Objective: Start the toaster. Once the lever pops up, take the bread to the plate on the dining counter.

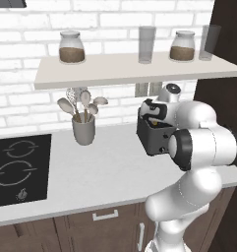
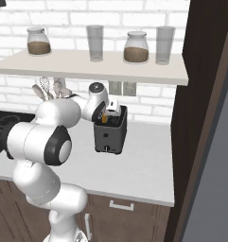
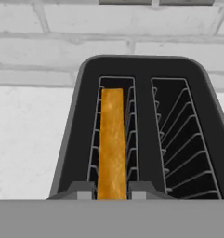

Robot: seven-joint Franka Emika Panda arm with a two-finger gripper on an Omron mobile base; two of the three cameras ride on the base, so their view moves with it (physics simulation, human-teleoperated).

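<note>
Up close, the jaws [image 3: 112, 195] pinch the bread [image 3: 112, 139] in the toaster [image 3: 143, 69]; the base views hide that.

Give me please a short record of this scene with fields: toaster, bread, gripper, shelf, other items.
toaster: dark grey toaster on the pale worktop, near the brick wall
bread: golden slice upright in the left slot as the hand view shows it; other slot empty
gripper: at the toaster top, fingers either side of the bread edge
shelf: two jars, two glasses
other items: utensil holder, black hob
</note>
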